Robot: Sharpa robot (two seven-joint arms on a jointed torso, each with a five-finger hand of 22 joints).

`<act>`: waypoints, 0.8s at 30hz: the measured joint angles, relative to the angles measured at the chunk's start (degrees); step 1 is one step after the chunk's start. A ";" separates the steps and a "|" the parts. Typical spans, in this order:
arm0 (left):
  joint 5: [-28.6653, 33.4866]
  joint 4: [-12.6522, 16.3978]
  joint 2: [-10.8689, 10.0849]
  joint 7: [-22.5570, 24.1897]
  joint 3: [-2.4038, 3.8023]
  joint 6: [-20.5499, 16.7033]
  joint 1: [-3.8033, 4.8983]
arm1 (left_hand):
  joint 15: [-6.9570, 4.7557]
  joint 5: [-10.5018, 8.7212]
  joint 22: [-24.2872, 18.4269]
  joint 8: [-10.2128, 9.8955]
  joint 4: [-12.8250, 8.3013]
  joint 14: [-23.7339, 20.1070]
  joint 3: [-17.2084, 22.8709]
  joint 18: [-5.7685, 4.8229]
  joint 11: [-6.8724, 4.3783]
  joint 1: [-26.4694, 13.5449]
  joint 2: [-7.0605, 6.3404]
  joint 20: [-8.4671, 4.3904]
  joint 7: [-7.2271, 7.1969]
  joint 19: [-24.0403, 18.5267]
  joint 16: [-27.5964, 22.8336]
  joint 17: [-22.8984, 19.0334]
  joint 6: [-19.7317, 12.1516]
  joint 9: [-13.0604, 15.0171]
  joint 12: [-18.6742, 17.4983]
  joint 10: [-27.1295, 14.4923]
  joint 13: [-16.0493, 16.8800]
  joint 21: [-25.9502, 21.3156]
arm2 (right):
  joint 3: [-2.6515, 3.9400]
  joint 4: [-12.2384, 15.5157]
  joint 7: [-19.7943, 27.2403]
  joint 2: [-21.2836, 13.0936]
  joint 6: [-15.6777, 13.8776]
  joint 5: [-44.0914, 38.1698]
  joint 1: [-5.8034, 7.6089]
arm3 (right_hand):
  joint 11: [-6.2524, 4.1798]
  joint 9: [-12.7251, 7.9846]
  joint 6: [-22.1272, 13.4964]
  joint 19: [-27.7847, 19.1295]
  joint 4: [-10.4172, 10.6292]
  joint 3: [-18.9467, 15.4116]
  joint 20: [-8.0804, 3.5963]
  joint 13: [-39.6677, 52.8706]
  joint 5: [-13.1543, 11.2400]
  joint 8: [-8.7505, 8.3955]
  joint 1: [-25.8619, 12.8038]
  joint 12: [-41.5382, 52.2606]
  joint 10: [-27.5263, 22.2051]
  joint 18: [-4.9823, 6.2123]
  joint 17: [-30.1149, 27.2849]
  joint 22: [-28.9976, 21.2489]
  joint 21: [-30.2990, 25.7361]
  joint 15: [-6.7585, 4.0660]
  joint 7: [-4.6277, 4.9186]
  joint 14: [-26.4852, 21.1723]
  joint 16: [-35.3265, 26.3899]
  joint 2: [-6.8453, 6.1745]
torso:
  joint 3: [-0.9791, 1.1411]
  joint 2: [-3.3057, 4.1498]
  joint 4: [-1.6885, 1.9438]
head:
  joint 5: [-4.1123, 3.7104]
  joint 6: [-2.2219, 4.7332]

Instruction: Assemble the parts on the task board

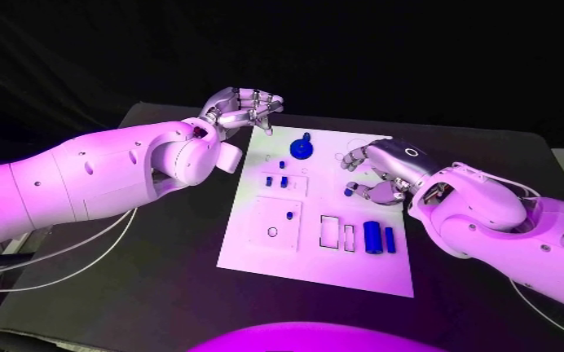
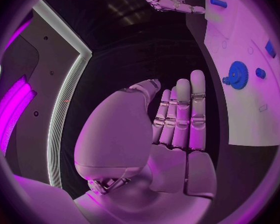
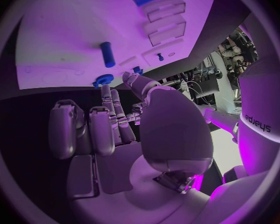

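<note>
The white task board lies mid-table. On it are a blue gear at the far end, several small blue pegs, and a blue cylinder with a slimmer blue bar near the right edge. My left hand hovers over the board's far left corner, fingers straight and together in the left wrist view, holding nothing. My right hand reaches in over the right edge; its fingertips are right at a small round blue part, thumb apart, nothing gripped.
Rectangular recesses and a square plate with a hole sit on the board's near half. Black tabletop surrounds the board. White cables trail off the left arm. The gear and my right hand appear in the left wrist view.
</note>
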 measured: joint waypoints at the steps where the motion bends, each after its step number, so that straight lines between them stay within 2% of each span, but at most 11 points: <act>1: 0.00 0.01 -0.01 0.01 0.00 0.03 0.00 | 0.00 0.00 0.00 0.00 0.00 0.00 0.00 0.00 0.00 0.00 0.00 0.00 0.00 0.00 0.00 0.00 0.00 0.00 0.00 0.00 0.00 0.00 | 0.00 -0.34 -0.05 -0.17 0.82 0.22 0.15 | -0.17 0.00 0.00 -0.10 -0.03 -0.04 0.10 -0.05 0.00 -0.15 0.00 0.00 -0.18 -0.01 0.05 0.00 -0.20 0.00 0.00 0.00 0.00 0.00 | 0.01 0.00 -0.01 | -0.09 0.05; 7: 0.00 0.02 -0.02 0.03 0.00 0.15 0.00 | 0.00 0.00 0.00 0.00 0.00 0.00 0.00 0.00 0.00 0.00 0.00 0.00 0.00 0.00 0.00 0.00 0.00 0.00 0.00 0.00 0.00 0.00 | -0.08 -1.88 -0.25 -0.32 5.12 0.75 0.71 | 0.03 0.00 0.00 -0.22 -0.01 -0.50 -0.03 -0.14 0.00 -0.16 0.00 0.21 -0.38 -0.01 0.02 -0.01 -0.42 0.00 0.00 0.00 0.00 0.00 | 0.12 0.05 -0.01 | -0.36 0.23; 12: 0.00 0.01 -0.02 0.04 -0.01 0.20 0.00 | 0.00 0.00 0.00 0.00 0.00 0.00 0.00 0.00 0.00 0.00 0.00 0.00 0.00 0.00 0.00 0.00 0.00 0.00 0.00 0.00 0.00 0.00 | -0.22 -2.33 -0.28 0.17 7.16 0.75 0.72 | 0.03 0.00 0.00 -0.30 0.03 -0.64 -0.11 -0.21 0.00 -0.16 0.00 0.27 -0.38 -0.01 -0.08 -0.01 -0.42 0.00 0.00 0.00 0.00 0.00 | 0.10 0.07 0.11 | -0.40 0.14; 19: 0.00 -0.03 -0.04 0.04 -0.02 0.24 0.00 | 0.00 0.00 0.00 0.33 -0.17 0.00 0.16 0.00 0.00 0.00 0.00 0.21 0.00 -0.21 0.00 0.01 0.00 0.00 0.31 0.00 0.00 0.00 | -0.48 -2.92 -0.22 1.33 8.91 0.74 0.38 | 0.04 0.01 0.20 -0.30 0.09 -0.70 -0.11 -0.21 0.00 -0.16 0.49 0.87 -0.38 -0.02 -0.38 -0.01 -0.42 0.00 -0.20 0.00 0.00 0.49 | 0.10 0.11 0.14 | -0.19 0.06; 24: 0.00 -0.07 -0.04 0.04 -0.02 0.26 0.00 | 0.00 0.00 0.00 0.34 -0.17 0.00 0.17 0.00 0.00 0.00 0.00 0.21 0.00 -0.21 0.00 0.01 0.00 0.00 0.34 0.00 0.00 0.00 | -0.58 -3.22 -0.10 2.08 9.25 0.74 0.13 | -0.54 0.01 0.38 -0.27 0.24 -0.86 -0.13 -0.28 0.00 -0.15 0.99 1.59 0.32 -0.03 -0.50 -0.02 0.15 0.00 -0.37 0.00 0.00 1.00 | 0.09 0.12 0.13 | -0.12 0.00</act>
